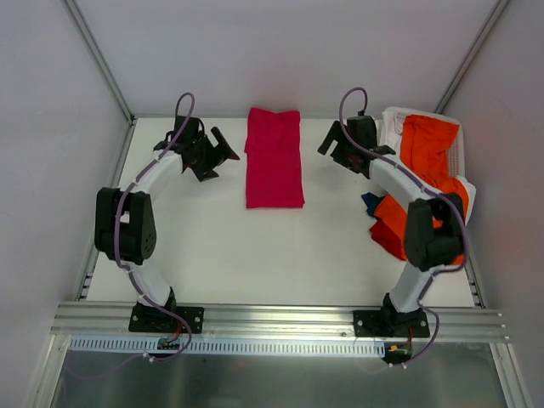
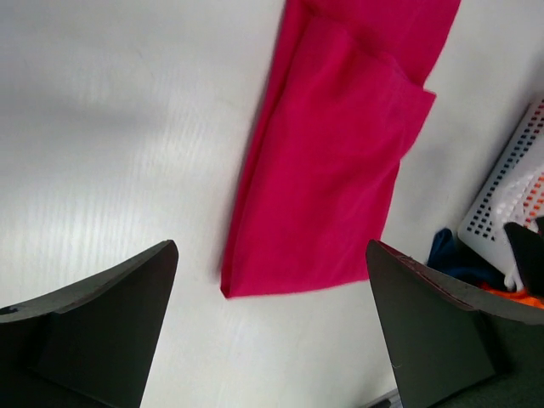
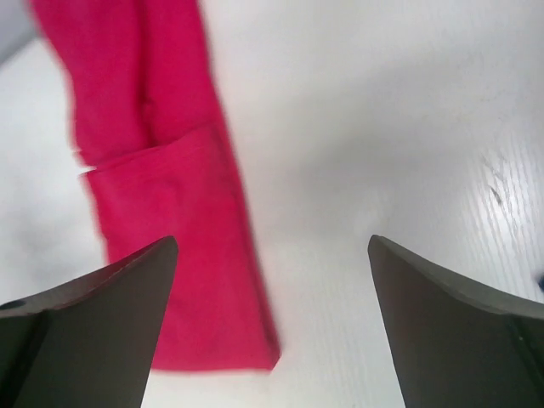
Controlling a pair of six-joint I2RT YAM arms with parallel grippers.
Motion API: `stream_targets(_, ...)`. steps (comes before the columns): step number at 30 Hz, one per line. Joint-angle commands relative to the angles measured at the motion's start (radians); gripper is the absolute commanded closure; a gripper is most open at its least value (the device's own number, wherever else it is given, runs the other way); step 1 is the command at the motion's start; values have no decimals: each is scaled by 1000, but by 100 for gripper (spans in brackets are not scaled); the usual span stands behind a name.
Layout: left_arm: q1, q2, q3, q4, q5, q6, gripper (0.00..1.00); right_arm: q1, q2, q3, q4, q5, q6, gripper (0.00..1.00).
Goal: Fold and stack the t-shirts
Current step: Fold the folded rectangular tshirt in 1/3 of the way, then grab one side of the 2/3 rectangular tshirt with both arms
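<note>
- The left claw [image 1: 219,157] hangs released over the worktop [image 1: 255,255], its jaws spread wide with nothing between them.
- The crimson t-shirt [image 1: 274,157] lies flat just to the right of this claw, between the two claws. It is already folded into a long narrow strip that runs away from the arm bases.
- In the left wrist view a folded-over layer ends in a step partway along the strip, so the cloth is thicker at one end than at the other.
- The step in hand looks like the end-to-end fold of this strip. For that, each claw should take one corner of the same short end.
- The pinch should go down to the worktop and catch every layer, or the lower layers will drag behind and open the fold.
- Both corners should rise and travel together at an even height, so that the long edges land on each other.
- The right claw [image 1: 333,146] is released too, with its jaws wide. The strip lies just to its left.
- Beyond the right claw, on its far side from the strip, the orange t-shirt [image 1: 425,149] lies unfolded, draped out of a white basket [image 1: 395,119] and well apart from the crimson one.
- A bit of blue cloth [image 1: 371,201] shows near its lower part.
</note>
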Motion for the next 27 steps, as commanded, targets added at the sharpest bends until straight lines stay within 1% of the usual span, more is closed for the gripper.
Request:
stream_targets(1, -82, -123, -132, 76, -69, -76, 5, 54, -255, -166, 82, 45, -10, 1)
stream_targets(3, -149, -146, -206, 98, -112, -99, 6, 74, -305, -246, 105, 14, -1, 0)
stream_targets(4, -169, -149, -227, 122, -123, -123, 6, 94, -335, -313, 112, -13, 14, 0)
stream_targets(6, -212, -143, -275, 150, -131, -154, 6, 111, -345, -368, 134, -36, 26, 1)
stream_targets(7, -223, -140, -290, 162, -129, -186, 6, 127, -346, -412, 145, -47, 34, 0)
stream_targets(9, -238, -123, -327, 205, -120, -217, 7, 140, -342, -444, 158, -55, 42, 1)
stream_targets(11, -244, -114, -347, 233, -109, -253, 8, 144, -325, -489, 193, -102, 62, 1)
stream_targets(14, -255, -118, -376, 245, -121, -274, 8, 149, -308, -541, 246, -130, 86, 0)
stream_targets(18, -260, -141, -407, 245, -144, -284, 9, 154, -265, -555, 283, -154, 102, 1)
stream_targets(23, -260, -172, -445, 244, -204, -303, 9, 161, -195, -534, 312, -174, 108, 1)
stream_targets(27, -263, -167, -456, 247, -243, -335, 9, 163, -132, -503, 346, -193, 118, 1)
